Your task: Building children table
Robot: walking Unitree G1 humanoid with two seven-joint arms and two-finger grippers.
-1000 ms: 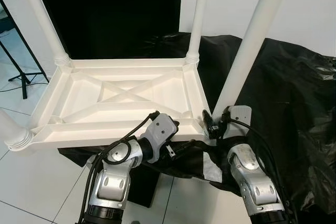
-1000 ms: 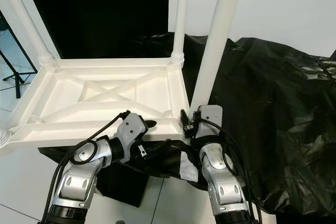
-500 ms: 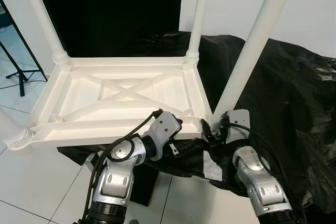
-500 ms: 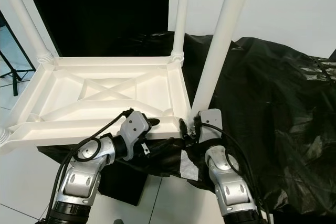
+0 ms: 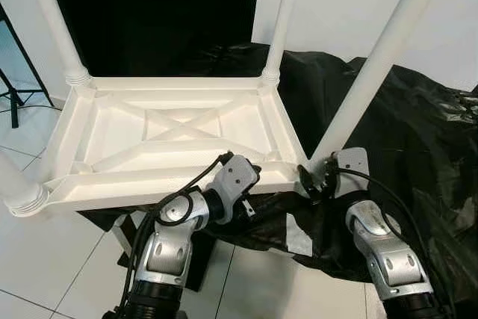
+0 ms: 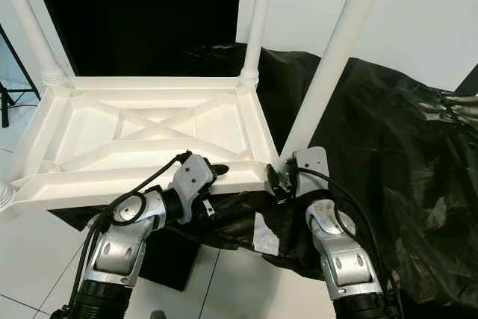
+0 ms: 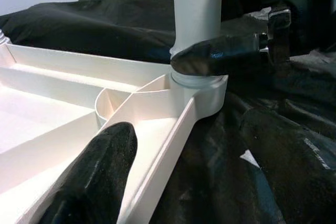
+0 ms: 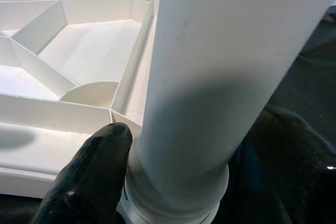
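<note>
Black sheeting under table top (image 5: 179,140); right pincer (image 5: 312,181) clamps leg (image 5: 366,80); left pincer (image 5: 254,177) open astride rim.

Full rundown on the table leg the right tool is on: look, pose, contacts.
The leg is a smooth white round post, plastic by its look, standing up from the near right corner of the upside-down table top and leaning slightly to the right. Its ringed base sits in the corner socket. The right tool grips it just above that base, a finger on each side. Black sheeting lies behind it. Its upper end runs out of view.
</note>
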